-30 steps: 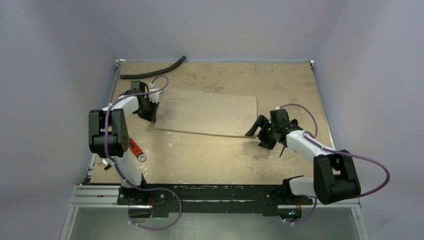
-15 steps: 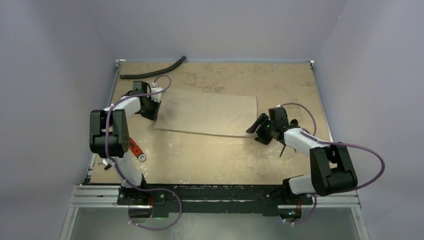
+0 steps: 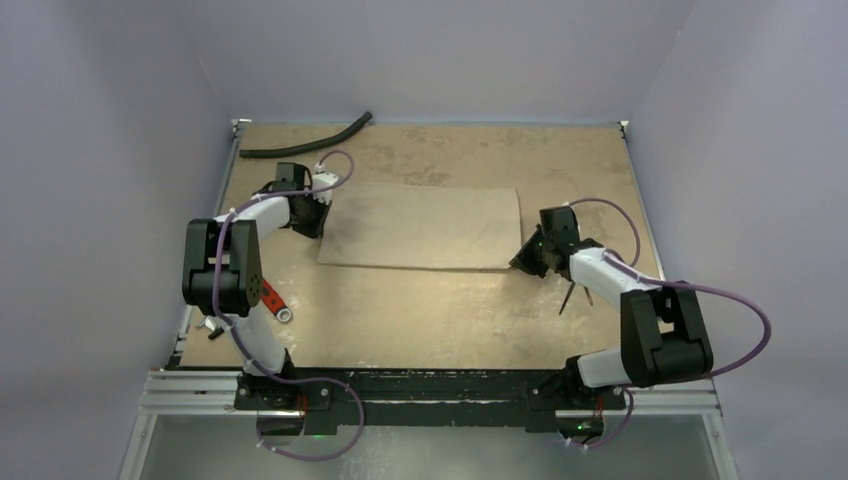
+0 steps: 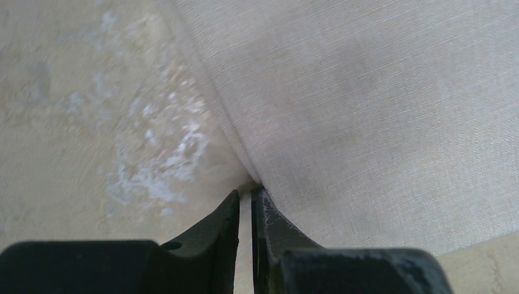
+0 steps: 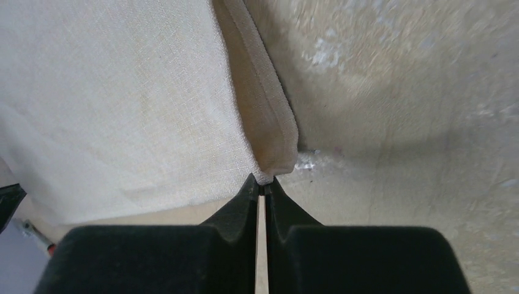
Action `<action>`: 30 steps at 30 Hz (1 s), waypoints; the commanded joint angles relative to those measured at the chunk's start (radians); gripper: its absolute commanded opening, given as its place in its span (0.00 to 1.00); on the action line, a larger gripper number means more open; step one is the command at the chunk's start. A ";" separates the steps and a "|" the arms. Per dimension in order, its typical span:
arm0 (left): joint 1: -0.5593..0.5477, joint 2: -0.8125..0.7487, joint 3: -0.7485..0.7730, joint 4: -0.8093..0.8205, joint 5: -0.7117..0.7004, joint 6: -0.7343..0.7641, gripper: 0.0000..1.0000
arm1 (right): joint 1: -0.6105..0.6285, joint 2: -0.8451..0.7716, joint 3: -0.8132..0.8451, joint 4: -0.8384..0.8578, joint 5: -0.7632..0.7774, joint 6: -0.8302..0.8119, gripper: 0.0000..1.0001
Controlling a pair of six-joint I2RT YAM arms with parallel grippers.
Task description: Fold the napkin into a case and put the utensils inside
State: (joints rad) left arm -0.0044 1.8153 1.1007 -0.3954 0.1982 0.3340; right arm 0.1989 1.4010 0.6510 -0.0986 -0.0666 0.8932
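The left hand [image 4: 246, 195] and the right hand [image 5: 263, 182] each pinch the napkin [image 3: 420, 225] (opposite ends)

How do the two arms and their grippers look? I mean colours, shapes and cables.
Both arms are alike: the left arm and right arm have boxy black joint housings and white rounded links. A thin purple cable loops loosely along each. The left gripper and right gripper have matte black fingers tapering to thin tips. No markings are legible.
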 commanded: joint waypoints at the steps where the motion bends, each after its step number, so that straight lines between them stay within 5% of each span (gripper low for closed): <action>1: -0.094 0.050 -0.086 -0.069 0.062 -0.004 0.12 | -0.028 -0.024 0.074 -0.101 0.107 -0.075 0.06; 11: -0.122 0.027 -0.102 -0.084 0.065 -0.001 0.11 | -0.036 -0.023 0.160 -0.113 0.159 -0.203 0.07; 20: -0.035 0.025 -0.073 -0.069 -0.030 0.001 0.08 | 0.066 0.037 0.291 -0.158 0.181 -0.242 0.08; 30: 0.003 -0.009 0.028 -0.150 0.066 -0.002 0.09 | 0.135 0.081 0.348 -0.180 0.181 -0.249 0.12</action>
State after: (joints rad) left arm -0.0006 1.7992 1.1038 -0.4690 0.2333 0.3325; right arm 0.2996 1.4746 0.9276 -0.2504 0.0891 0.6624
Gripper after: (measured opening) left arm 0.090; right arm 0.112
